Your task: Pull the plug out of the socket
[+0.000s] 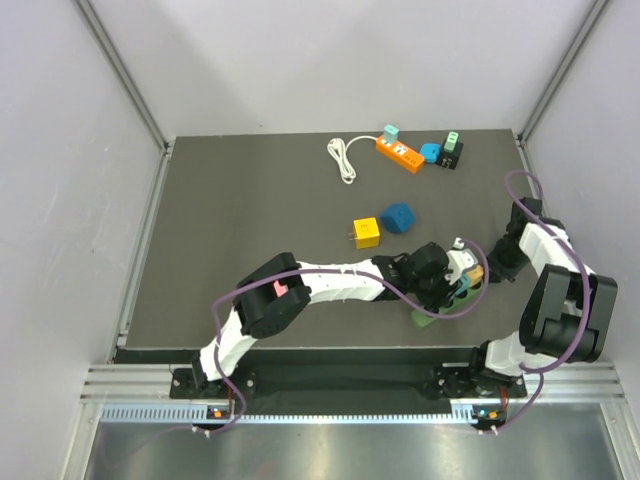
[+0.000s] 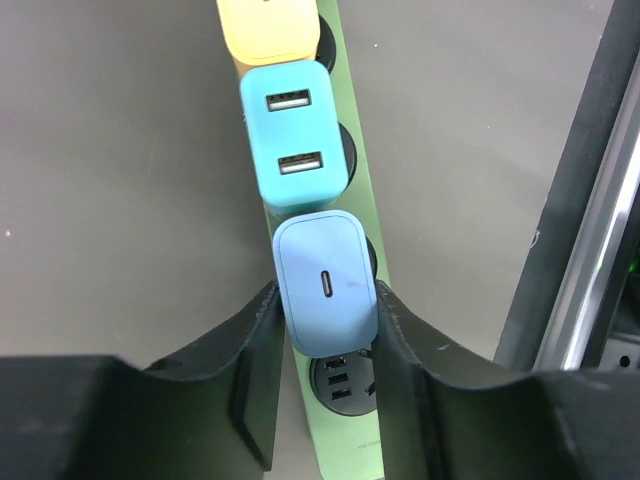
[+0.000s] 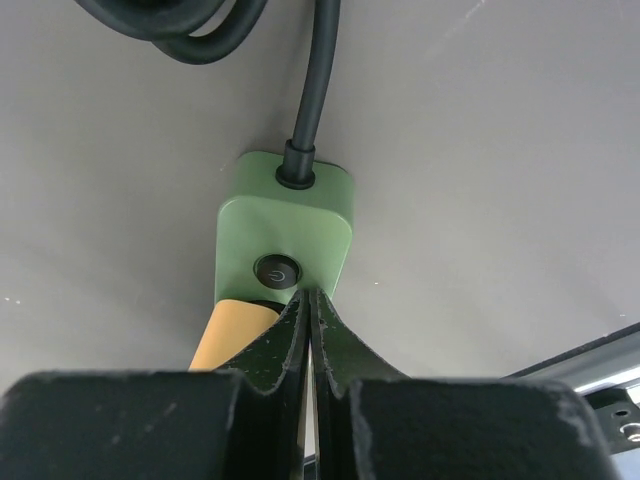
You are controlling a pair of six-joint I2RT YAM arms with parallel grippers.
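a: what is nearest the left gripper (image 2: 326,296)?
b: its two black fingers (image 2: 250,400) are clamped on a pale blue plug (image 2: 325,270), one pad against each side. the plug has one small slot port on its face. it is seated in a green power strip (image 2: 335,447) that runs straight away from the fingers across the dark table (image 2: 120,200). a round socket (image 2: 340,385) shows between the fingers, nearer than the plug.

a: and past that plug?
b: just beyond the fingertips sits a teal plug (image 2: 292,135) with two usb ports, touching the pale blue one. beyond that is a yellow plug (image 2: 268,30), cut off by the top edge.

a: the right gripper (image 3: 308,300)?
b: clenched, fingers pressed together with nothing between them. the tips meet the cord end of the same strip, just right of its round power button (image 3: 277,271). the yellow plug lies just left of the fingers. beyond the fingertips a black cord (image 3: 312,80) leaves the strip's end.

a: farther off?
b: from above, well beyond both grippers, a yellow cube plug (image 1: 366,233) and a dark blue plug (image 1: 398,217) sit side by side. farther again lies an orange power strip (image 1: 400,153) with a coiled white cord (image 1: 343,160).
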